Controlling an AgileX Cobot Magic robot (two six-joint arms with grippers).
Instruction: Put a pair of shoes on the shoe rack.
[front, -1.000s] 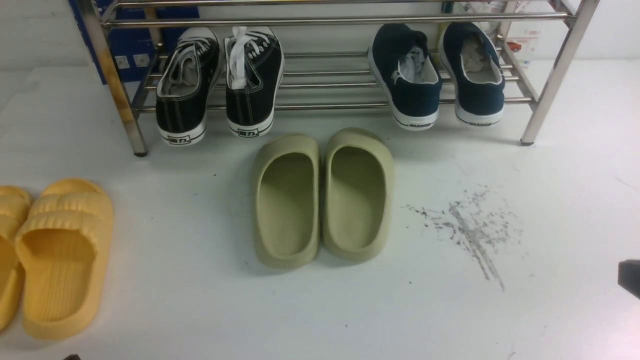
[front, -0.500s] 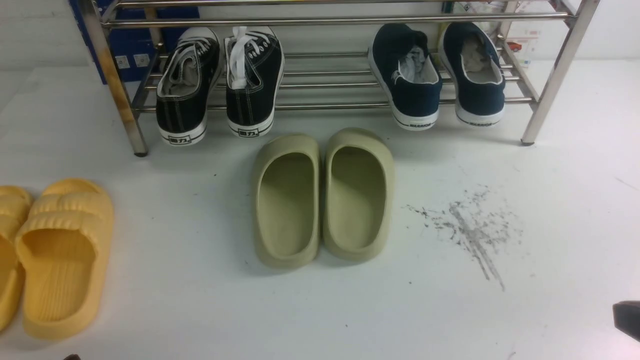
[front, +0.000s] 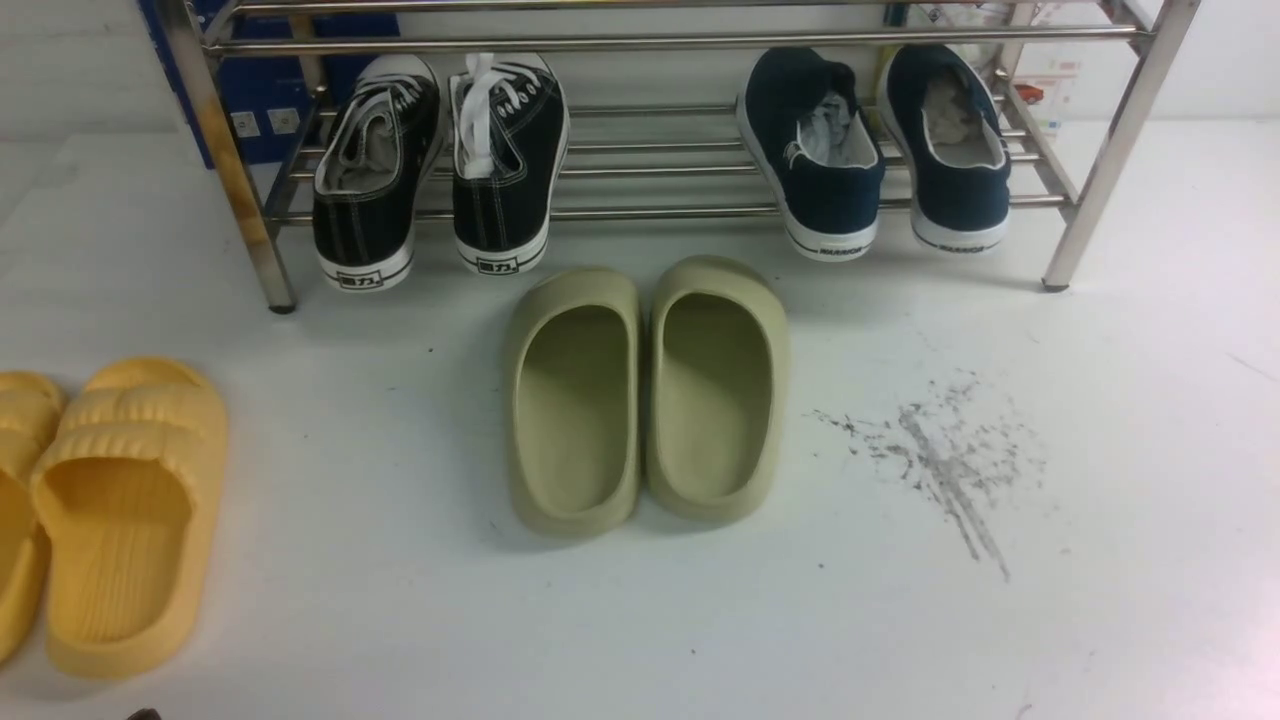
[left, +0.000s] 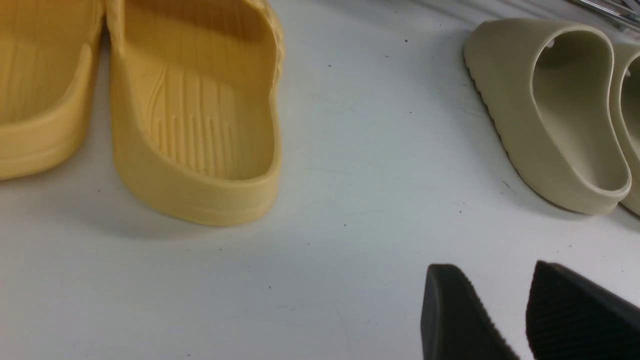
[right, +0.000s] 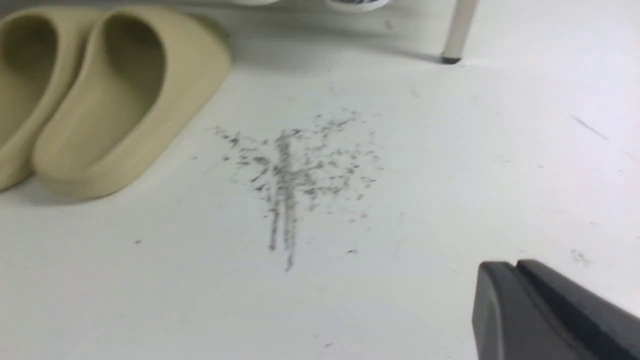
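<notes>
The pair of shoes, navy slip-ons with white soles, one (front: 812, 150) beside the other (front: 948, 140), rests on the lower bars at the right end of the shoe rack (front: 650, 43), heels hanging toward me. No gripper touches them. Only the tip of my left gripper shows in the front view. In the left wrist view my left gripper (left: 492, 267) hangs over bare white floor with its fingers apart and nothing between them. In the right wrist view my right gripper (right: 515, 264) is over the floor with its fingers pressed together, holding nothing. One leg of the shoe rack (right: 457, 30) shows beyond it.
Black lace-up sneakers (front: 435, 165) sit on the rack's left end. Olive-green slippers (front: 645, 395) lie on the floor in front of the rack, yellow slippers (front: 110, 510) at the near left. A grey scuff mark (front: 940, 460) is on the floor at the right.
The right gripper's dark tip at the front view's right edge sank lower and then left that view. The shoes and slippers have not moved.
</notes>
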